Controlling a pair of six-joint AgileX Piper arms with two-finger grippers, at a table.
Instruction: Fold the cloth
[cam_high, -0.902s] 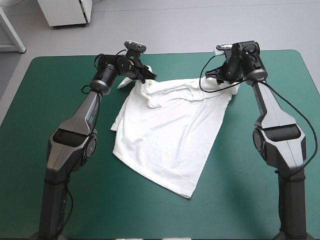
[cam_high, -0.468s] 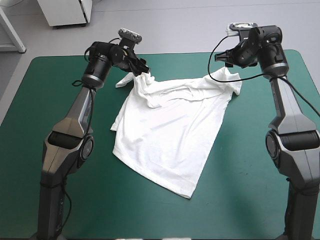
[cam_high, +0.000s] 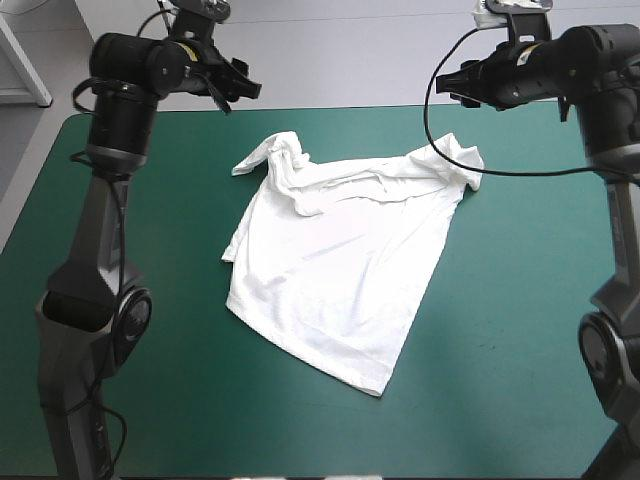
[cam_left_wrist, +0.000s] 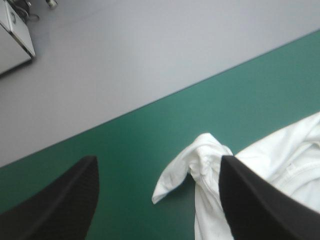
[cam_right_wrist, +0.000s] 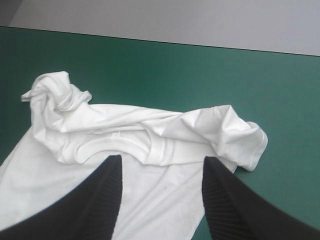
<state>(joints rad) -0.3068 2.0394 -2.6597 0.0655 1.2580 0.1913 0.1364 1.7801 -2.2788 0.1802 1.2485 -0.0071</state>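
Observation:
The white T-shirt (cam_high: 340, 270) lies spread on the teal-green table, hem toward the near edge. Its collar and both sleeves are bunched toward the far edge. My left gripper (cam_high: 240, 88) hangs raised above the table's far left part, open and holding nothing. In the left wrist view the left gripper (cam_left_wrist: 157, 160) stands over bare cover, with the crumpled sleeve (cam_left_wrist: 197, 160) of the T-shirt ahead between its fingers. My right gripper (cam_high: 458, 82) is raised at the far right, open and holding nothing. Below the right gripper (cam_right_wrist: 162, 159) lie the T-shirt's collar (cam_right_wrist: 115, 145) and a rumpled sleeve (cam_right_wrist: 235, 135).
Teal-green cover (cam_high: 520, 330) shows all around the T-shirt, widest at the left and right sides. The table's far edge (cam_right_wrist: 200, 45) runs just beyond the bunched sleeves. A white cabinet (cam_high: 130, 25) stands on the floor beyond the table.
Both grippers have left the T-shirt's shoulders and risen up and outward, away from the cloth. The T-shirt stays on the table, its shoulder parts settled in crumpled folds.

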